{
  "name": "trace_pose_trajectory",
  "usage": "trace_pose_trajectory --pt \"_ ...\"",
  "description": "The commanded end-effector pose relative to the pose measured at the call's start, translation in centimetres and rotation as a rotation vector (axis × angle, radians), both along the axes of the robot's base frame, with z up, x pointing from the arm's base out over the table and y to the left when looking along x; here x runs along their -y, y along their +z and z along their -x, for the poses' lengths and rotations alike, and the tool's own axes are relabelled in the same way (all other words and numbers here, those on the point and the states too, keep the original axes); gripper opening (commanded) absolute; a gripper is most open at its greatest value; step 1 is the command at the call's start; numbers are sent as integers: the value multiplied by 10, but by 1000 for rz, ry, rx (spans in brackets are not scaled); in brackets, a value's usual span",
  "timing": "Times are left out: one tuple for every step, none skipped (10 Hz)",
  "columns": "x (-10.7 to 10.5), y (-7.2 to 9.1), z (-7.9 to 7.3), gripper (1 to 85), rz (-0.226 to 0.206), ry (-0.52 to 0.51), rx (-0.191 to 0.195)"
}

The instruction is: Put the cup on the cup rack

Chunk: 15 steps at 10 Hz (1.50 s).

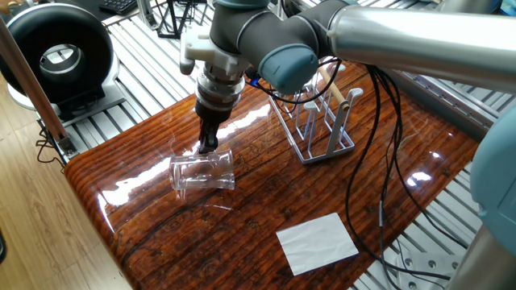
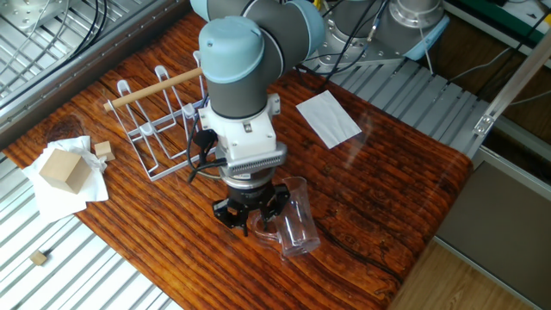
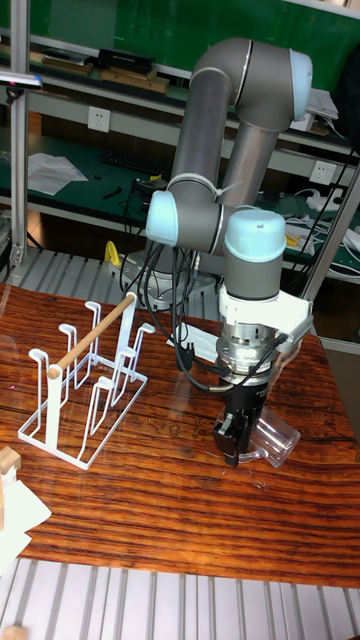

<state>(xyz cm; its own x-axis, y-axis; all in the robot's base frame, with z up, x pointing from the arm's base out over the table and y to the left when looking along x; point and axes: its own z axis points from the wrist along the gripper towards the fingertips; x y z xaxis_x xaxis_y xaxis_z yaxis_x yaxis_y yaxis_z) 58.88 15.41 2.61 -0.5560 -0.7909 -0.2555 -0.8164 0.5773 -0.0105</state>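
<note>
Two task things seen on the bench (image 3: 150,520): cup rack (image 3: 90,395) left; further right, gripper (image 3: 232,448) low at the handle of the cup (image 3: 272,438), lying sideways. Couldn't tell whether clamped. Judged grasping stage; next called for lifting, inverting over a peg.

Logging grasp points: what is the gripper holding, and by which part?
The gripper is closed on the handle of the glass cup, which lies on its side on the table.
</note>
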Motion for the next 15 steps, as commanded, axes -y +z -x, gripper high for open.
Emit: trace_pose_trajectory --pt "-5 1 -1 323 -17 -27 -1" --pt "-3 2 0 287 -8 -37 -3" --pt "3 2 1 157 11 -58 -6" --pt "4 2 2 90 23 -68 -8" --pt "1 3 1 83 23 -73 -6" --pt "-1 2 1 87 19 -73 -6" --pt "0 2 1 90 23 -69 -3" --pt "0 3 1 103 20 -60 0" --pt "-4 3 0 160 6 -46 4" --pt "-6 4 -1 217 -5 -39 8" --pt "-7 3 1 233 -9 -36 2" --pt "-7 2 2 290 -17 -26 -4" --pt "-8 1 2 323 -30 -20 -4" --pt "-10 0 4 323 -39 -20 -10" --pt "-11 0 4 327 -42 -19 -9"
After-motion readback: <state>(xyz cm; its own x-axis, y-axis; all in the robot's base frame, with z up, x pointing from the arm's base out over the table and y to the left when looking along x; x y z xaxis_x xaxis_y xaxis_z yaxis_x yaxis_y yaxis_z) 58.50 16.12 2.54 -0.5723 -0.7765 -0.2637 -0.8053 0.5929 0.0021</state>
